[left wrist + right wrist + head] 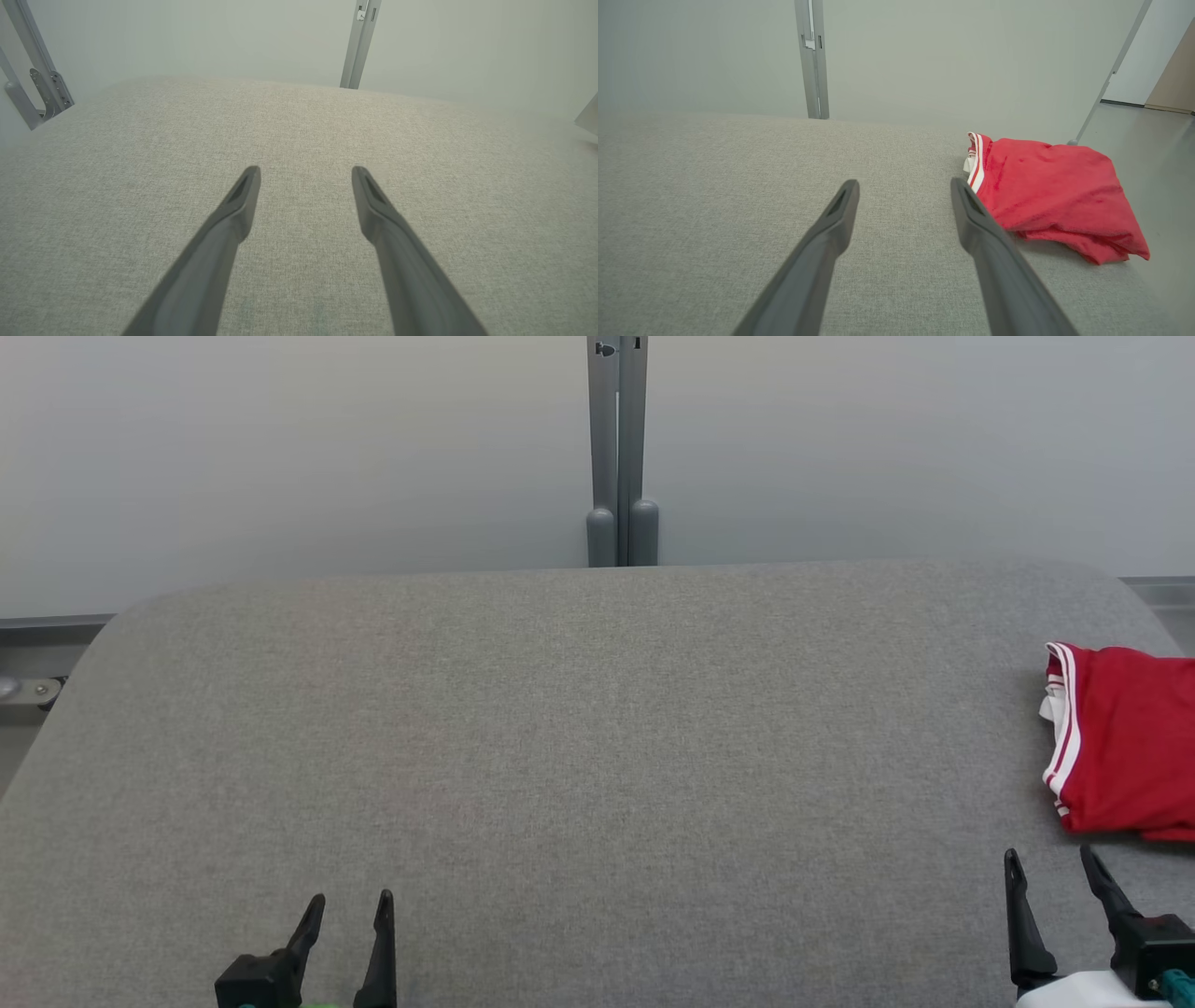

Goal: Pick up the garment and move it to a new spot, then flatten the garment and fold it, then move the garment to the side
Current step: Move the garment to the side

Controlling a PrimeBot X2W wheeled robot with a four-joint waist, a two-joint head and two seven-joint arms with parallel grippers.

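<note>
A folded red garment with white-striped trim (1125, 737) lies at the right edge of the grey fabric bench (560, 709). Along the bottom, the left claw (352, 898) and right claw (1048, 852) gape empty.

The grey tabletop (560, 756) gives a wide open stretch from near edge to far edge and out to its left corner. The one thing lying on it is the red garment (1125, 742), a low heap at the right edge, just ahead and to the right of the right end effector (1048, 852), whose fingers stand apart. Beyond the far edge a grey post (618, 448) rises against the wall (280, 457). The left end effector (352, 897), fingers apart, has open surface ahead.
</note>
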